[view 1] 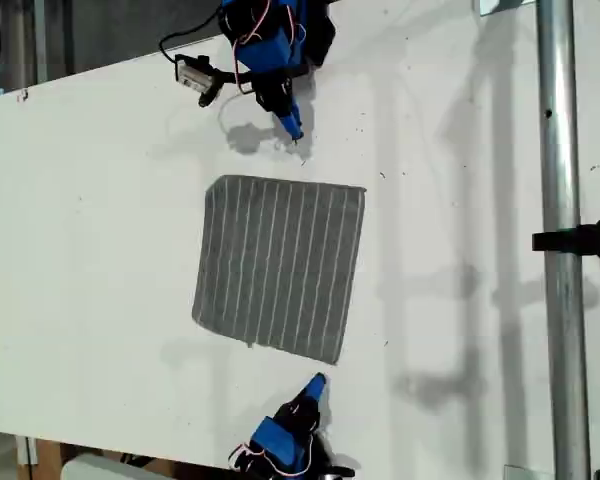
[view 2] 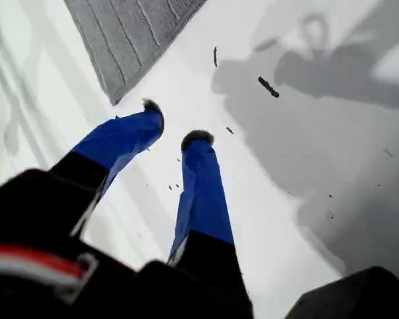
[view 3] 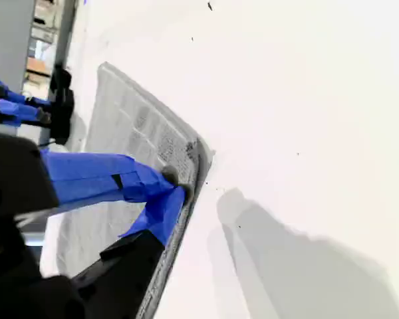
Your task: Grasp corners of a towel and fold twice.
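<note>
One towel lies spread flat in the middle of the white table, grey with thin white stripes. All four of its corners show in the exterior view, none lifted or folded. Two blue-fingered arms face it from opposite sides. My first gripper hangs at the top of the exterior view, over bare table just beyond the towel's upper edge. Its own camera shows the two fingers a little apart with nothing between them, and one towel corner ahead of them. My second gripper sits at the bottom of the exterior view, just beside the corner nearest it. In its wrist view the tips are drawn together right at the towel's hem. Whether any cloth is pinched there I cannot make out. One metal pole runs down the exterior view's right.
</note>
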### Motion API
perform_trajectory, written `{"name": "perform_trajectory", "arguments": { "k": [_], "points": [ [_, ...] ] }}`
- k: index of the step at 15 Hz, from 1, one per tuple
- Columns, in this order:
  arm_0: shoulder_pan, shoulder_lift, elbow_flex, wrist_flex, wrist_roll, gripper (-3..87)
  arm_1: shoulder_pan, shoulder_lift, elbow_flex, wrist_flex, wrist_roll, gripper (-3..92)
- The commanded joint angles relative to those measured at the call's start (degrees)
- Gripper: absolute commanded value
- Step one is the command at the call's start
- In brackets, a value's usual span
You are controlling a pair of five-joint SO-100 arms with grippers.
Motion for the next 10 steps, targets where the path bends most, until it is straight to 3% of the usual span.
{"name": "perform_trajectory", "arguments": {
  "k": [1, 10],
  "points": [
    [-17.58, 0.62, 0.35, 0.0, -44.03, -2.7, 3.52, -0.26, -1.58, -0.09, -0.62, -0.3],
    [-15.82, 0.62, 0.35, 0.18, -47.9, -2.1, 3.16, -0.26, -1.58, 0.35, 0.18, -0.3]
  ]
}}
